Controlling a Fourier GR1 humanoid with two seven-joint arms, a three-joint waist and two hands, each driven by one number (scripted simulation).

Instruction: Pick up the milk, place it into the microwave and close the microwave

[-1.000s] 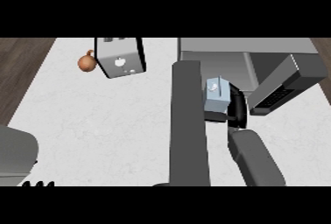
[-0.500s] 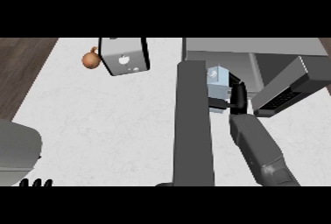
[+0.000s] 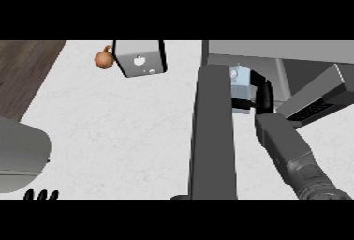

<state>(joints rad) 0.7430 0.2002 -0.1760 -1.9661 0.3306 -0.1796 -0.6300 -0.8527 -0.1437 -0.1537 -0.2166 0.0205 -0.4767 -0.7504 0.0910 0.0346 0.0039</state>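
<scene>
Since half a second ago the right hand (image 3: 262,93) has carried the milk (image 3: 239,84) further toward the microwave (image 3: 276,49), and its grey forearm (image 3: 290,150) reaches further in from the view's lower edge. The milk, a pale blue and white carton, is now at the microwave's open front, just beside the hinge end of the open door (image 3: 211,140), with its upper part over the grey opening. Whether it rests on the microwave's floor or hangs in the hand cannot be told. The right hand's black fingers are curled round the side of the carton that faces away from the door, and they hide part of that side. The door stands wide open. It shows as a long dark grey slab running from the microwave's front left corner down toward the lower edge, and the forearm lies alongside it on its right.

The left hand (image 3: 40,194) is well apart from the microwave, at the lower left corner. Only its black fingertips show, straight, slightly spread and pointing up, at rest. On the white counter (image 3: 124,131) to the left of the microwave, apart from the door, stands a silver box-shaped appliance (image 3: 140,58) with dark edges. A small brown onion-like thing (image 3: 104,58) lies just beside the appliance, on the side away from the microwave.
</scene>
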